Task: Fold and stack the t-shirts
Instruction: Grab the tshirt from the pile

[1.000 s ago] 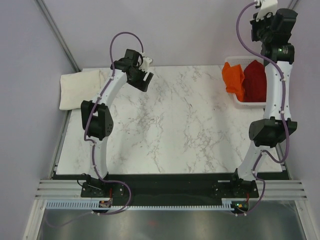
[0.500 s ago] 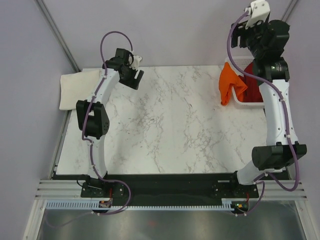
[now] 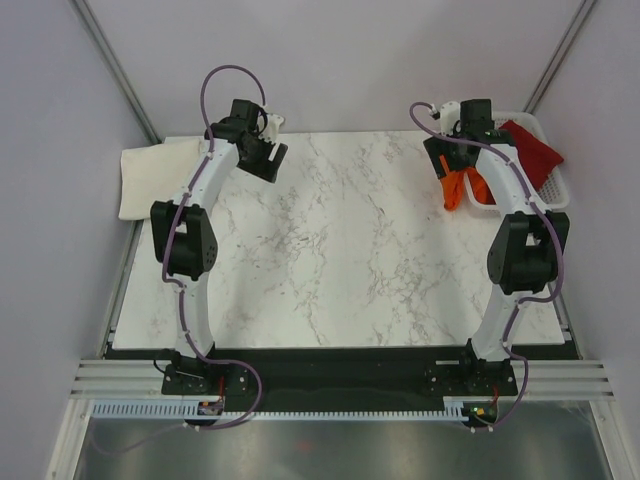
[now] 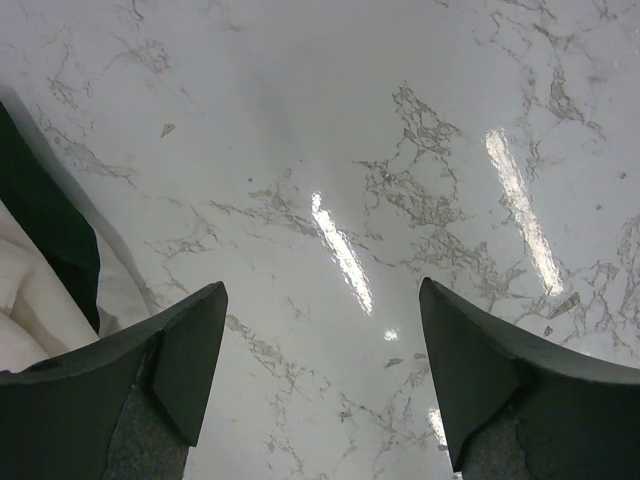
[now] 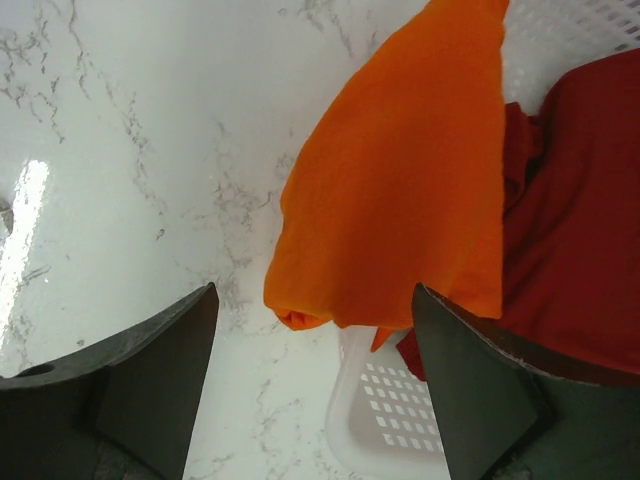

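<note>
Right claw (image 5: 312, 300) hangs spread wide above the orange t-shirt (image 5: 400, 180) draped over the basket (image 5: 385, 420) rim, dark red t-shirt (image 5: 580, 220) inside it, left claw (image 4: 322, 290) likewise spread, well apart from it.

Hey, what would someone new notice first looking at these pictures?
The orange shirt stands out most, spilling over the rim of the white basket at the table's far right corner, with the dark red shirt piled inside. The right fingers hang open just over it. A cream shirt lies at the far left corner.
</note>
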You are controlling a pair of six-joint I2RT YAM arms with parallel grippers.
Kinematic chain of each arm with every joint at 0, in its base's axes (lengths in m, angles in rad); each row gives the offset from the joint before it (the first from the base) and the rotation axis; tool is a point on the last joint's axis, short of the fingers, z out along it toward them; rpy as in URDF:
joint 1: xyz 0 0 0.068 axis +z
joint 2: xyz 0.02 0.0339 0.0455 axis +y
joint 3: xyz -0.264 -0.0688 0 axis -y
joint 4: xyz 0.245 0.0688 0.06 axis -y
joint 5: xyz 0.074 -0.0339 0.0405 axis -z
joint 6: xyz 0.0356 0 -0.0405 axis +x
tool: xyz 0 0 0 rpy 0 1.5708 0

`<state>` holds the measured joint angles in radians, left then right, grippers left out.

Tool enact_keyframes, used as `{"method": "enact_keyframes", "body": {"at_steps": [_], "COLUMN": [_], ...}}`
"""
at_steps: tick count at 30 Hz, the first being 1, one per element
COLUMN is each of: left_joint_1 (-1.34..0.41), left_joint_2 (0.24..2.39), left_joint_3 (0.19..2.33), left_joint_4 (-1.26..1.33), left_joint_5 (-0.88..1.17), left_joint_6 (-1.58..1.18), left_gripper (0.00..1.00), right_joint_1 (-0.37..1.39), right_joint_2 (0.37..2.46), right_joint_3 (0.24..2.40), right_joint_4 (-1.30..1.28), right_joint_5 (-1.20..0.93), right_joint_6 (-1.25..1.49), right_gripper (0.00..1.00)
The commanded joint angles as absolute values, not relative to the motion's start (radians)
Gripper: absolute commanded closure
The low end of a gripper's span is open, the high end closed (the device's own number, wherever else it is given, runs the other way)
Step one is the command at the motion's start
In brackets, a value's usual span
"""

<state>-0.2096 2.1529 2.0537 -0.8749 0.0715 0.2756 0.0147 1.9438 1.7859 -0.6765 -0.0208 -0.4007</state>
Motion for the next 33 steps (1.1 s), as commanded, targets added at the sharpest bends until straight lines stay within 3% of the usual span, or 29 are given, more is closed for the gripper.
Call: {"method": "enact_keyframes", "body": {"at_steps": [1,5,10,13,14,16,17,20,27,33], "left_joint_1": [-0.209,-0.209,-0.209,-0.209,-0.209,-0.209,-0.209,-0.209,-0.209,-0.195], "left_joint_2": [2.085,2.085,2.088,2.092,2.092,2.089,2.088,2.080,2.075,2.072], "left_joint_3": [2.051,2.049,2.059,2.066,2.066,2.065,2.063,2.054,2.037,2.046], "left_joint_4": [-0.845,-0.844,-0.845,-0.844,-0.845,-0.844,-0.844,-0.844,-0.842,-0.818], "left_joint_5": [0.064,0.060,0.057,0.057,0.055,0.055,0.052,0.051,0.034,-0.052], "left_joint_6": [0.272,0.275,0.278,0.278,0.276,0.276,0.278,0.279,0.279,0.288], "left_gripper": [0.15,0.15,0.15,0.15,0.15,0.15,0.15,0.15,0.15,0.13], "right_joint_1": [0.006,0.008,0.006,0.006,0.005,0.003,0.003,0.006,0.083,0.173], "right_joint_2": [1.951,1.980,2.035,2.069,2.078,2.088,2.085,2.054,1.864,1.743], "right_joint_3": [1.868,1.890,1.950,1.982,1.989,2.009,2.014,2.055,2.138,2.149], "right_joint_4": [-0.681,-0.695,-0.771,-0.817,-0.827,-0.839,-0.839,-0.827,-0.677,-0.586], "right_joint_5": [0.046,0.072,0.081,0.075,0.072,0.060,0.057,0.045,0.048,-0.148], "right_joint_6": [-0.437,-0.442,-0.443,-0.436,-0.433,-0.425,-0.425,-0.437,-0.612,-0.658], "right_gripper": [0.14,0.22,0.24,0.34,0.47,0.63,0.84,0.99,1.00,0.98]}}
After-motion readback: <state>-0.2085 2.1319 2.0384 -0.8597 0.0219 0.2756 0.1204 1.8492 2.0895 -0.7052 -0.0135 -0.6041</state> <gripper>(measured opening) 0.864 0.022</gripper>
